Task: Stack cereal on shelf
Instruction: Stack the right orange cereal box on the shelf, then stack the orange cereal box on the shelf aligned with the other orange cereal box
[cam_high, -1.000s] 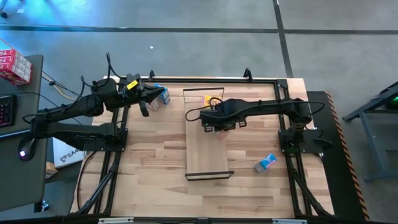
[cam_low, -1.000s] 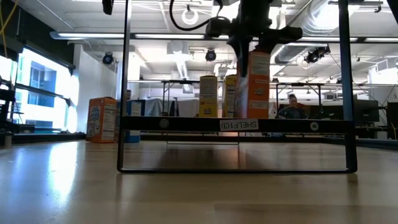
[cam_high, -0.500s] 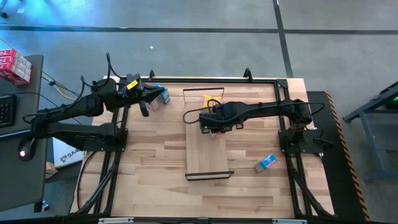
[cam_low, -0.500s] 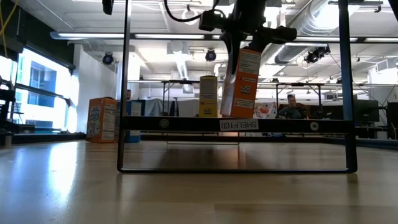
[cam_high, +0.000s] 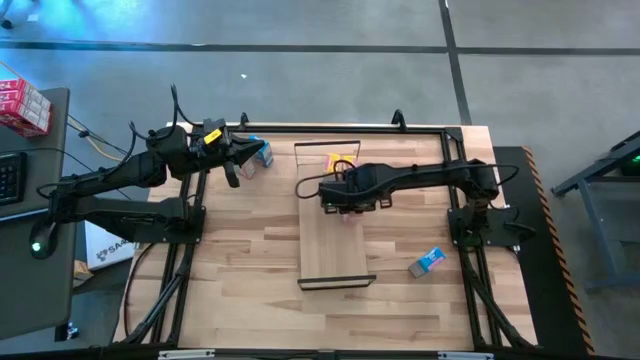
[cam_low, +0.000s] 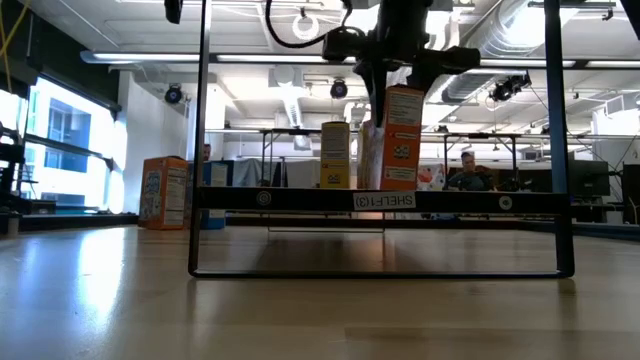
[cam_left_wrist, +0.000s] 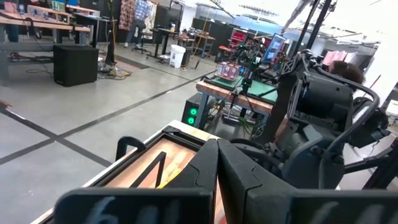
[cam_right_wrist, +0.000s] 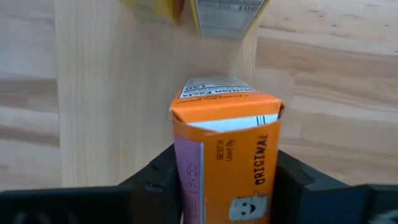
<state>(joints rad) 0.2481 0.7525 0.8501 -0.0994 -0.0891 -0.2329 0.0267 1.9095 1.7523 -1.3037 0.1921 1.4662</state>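
**Orange box upright on the shelf, right gripper around it**

A plank table (cam_high: 250, 260) stands on a grey floor, with a lit workshop of desks and ceiling pipes showing behind it in the low view. The shelf (cam_high: 330, 245) lies along the middle of the table, its dark end frame (cam_low: 380, 200) crossing the low view.

The right gripper (cam_high: 340, 197) hangs over the far half of the shelf. An orange box (cam_right_wrist: 227, 158) stands upright there between its fingers (cam_right_wrist: 298, 180); the fingers sit at both sides of the box, and whether they press it or have just let go cannot be told. In the low view the orange box (cam_low: 400, 140) looks level and rests on the shelf board. Yellow boxes (cam_low: 335, 155) stand just beyond it, toward the shelf's far end.

The left gripper (cam_high: 232, 160) waits, pinched shut, near the table's far left edge, just beside a blue box (cam_high: 262, 153) there. Another blue box (cam_high: 427, 262) lies flat on the table, right of the shelf, well apart from it.
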